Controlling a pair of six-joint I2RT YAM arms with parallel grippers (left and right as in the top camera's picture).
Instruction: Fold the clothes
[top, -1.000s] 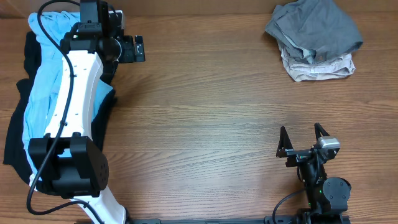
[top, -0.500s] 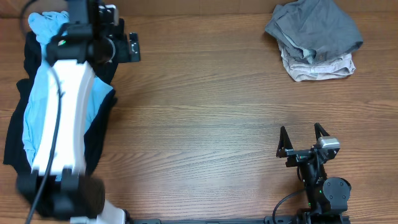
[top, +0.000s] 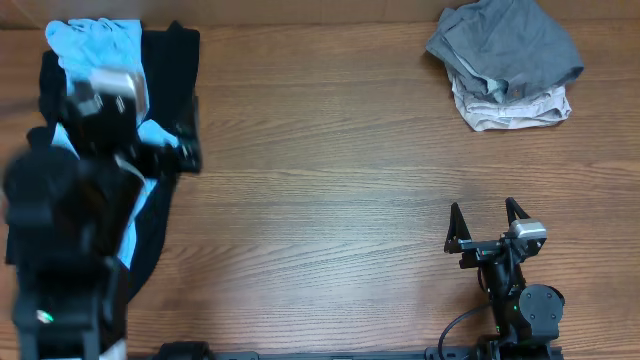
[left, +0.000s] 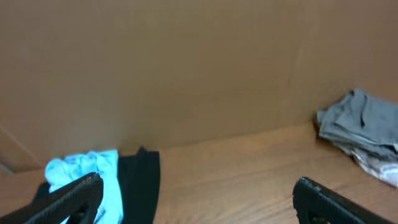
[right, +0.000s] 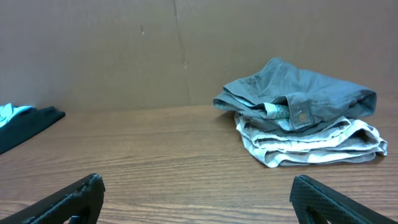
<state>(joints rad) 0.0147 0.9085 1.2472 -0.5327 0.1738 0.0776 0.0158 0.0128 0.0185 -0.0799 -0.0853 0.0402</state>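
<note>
Overhead view: mid-grey woven shorts (top: 505, 45) lay folded on top of a pale beige garment (top: 515, 108), also folded, at the far right corner of the brown wood-grain worktop (top: 330, 200). Judged done: those two. Judged left: the crumpled light blue garment (top: 95, 40) and the black garment (top: 175, 70), heaped at the left edge beneath the blurred left arm (top: 70, 230). Left gripper (left: 199, 182) fingers stood wide apart, empty. Right gripper (top: 483, 206) fingers were likewise apart and empty, near the front edge.
</note>
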